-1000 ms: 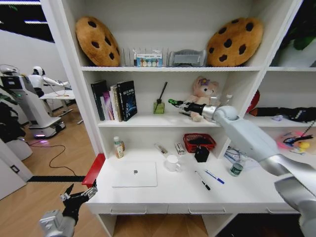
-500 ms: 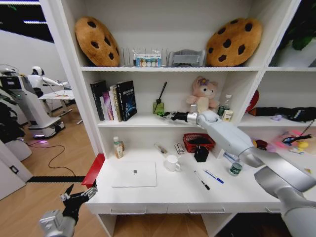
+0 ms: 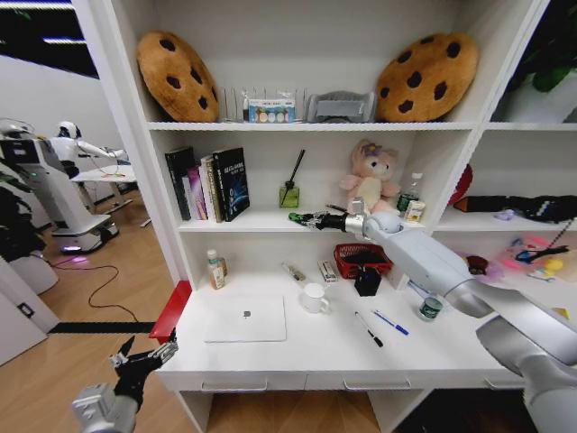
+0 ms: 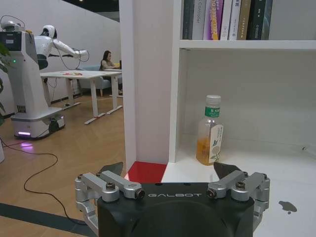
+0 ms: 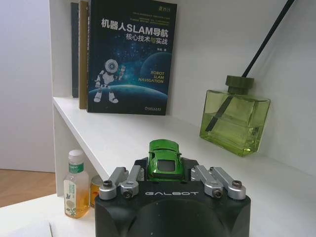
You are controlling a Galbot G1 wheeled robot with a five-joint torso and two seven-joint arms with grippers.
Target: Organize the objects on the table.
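Right gripper (image 3: 305, 219) clamps a green toy car (image 5: 165, 157) beside the diffuser bottle (image 3: 289, 195).

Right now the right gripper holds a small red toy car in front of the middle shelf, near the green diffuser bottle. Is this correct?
Not quite: the toy car is green, not red, as the right wrist view shows. The rest holds: the right gripper is shut on it in front of the middle shelf, near the green diffuser bottle.
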